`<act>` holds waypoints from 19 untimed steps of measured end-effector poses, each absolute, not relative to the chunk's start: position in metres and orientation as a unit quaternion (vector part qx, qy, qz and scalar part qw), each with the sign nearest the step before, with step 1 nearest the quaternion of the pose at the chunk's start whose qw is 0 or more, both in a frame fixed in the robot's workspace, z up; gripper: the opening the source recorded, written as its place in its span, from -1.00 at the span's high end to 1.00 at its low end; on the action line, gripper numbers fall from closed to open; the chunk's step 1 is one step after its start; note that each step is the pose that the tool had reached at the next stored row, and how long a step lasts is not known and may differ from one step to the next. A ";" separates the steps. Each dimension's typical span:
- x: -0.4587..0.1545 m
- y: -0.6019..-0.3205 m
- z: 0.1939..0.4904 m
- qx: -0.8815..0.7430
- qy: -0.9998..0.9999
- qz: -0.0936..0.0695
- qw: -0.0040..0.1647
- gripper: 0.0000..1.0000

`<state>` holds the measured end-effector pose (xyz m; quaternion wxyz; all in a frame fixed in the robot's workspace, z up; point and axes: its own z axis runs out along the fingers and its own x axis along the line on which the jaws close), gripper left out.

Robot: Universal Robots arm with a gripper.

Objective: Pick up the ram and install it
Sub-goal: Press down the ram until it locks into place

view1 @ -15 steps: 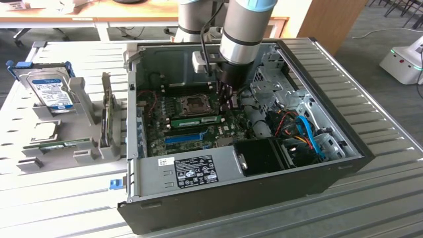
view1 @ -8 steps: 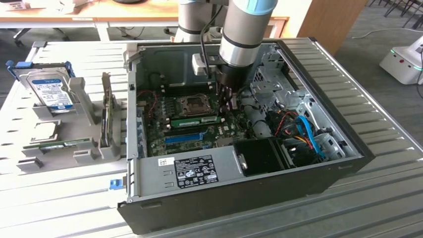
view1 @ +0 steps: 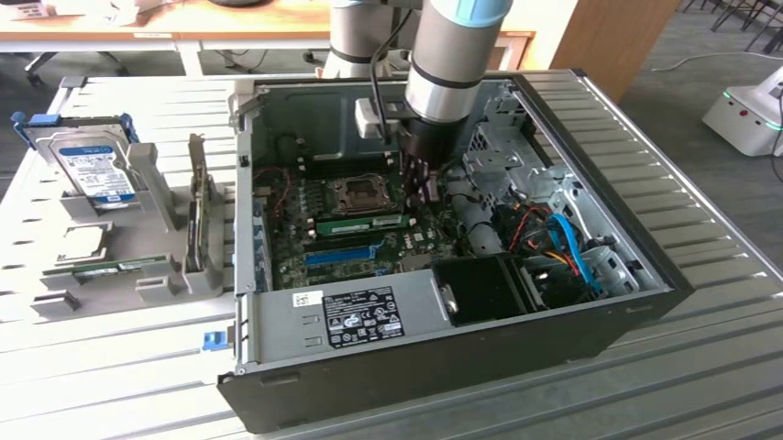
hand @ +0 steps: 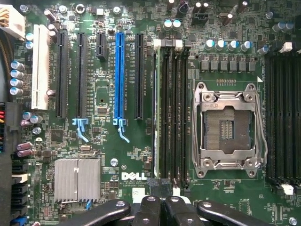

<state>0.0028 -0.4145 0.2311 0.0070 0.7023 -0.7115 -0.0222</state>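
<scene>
Gripper (hand: 160, 207) hovers over the motherboard (hand: 103, 155), fingers pressed together and empty.
One ram (view1: 363, 223) sits in a slot beside the CPU socket (view1: 362, 193); another (view1: 120, 267) lies on the grey holder outside the case (view1: 490, 339). Pressing an unlatched stick could flex it. Slatted metal table (view1: 710, 367), office floor beyond.

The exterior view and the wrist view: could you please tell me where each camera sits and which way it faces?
Exterior view: off the arm, raised, looking down at an angle into the open computer case on the slatted table; the arm reaches into it.
Wrist view: on the wrist, looking straight down at the motherboard; the shut gripper shows.
Shared: the blue expansion slot, the CPU socket and a ram stick seated beside the socket.
</scene>
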 end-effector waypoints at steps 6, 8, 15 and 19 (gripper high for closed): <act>0.003 -0.413 0.231 0.702 -0.712 -0.022 0.007 0.79; 0.003 -0.413 0.230 0.702 -0.712 -0.022 0.007 0.79; 0.003 -0.413 0.228 0.702 -0.711 -0.022 0.007 0.79; 0.003 -0.413 0.227 0.702 -0.712 -0.022 0.007 0.79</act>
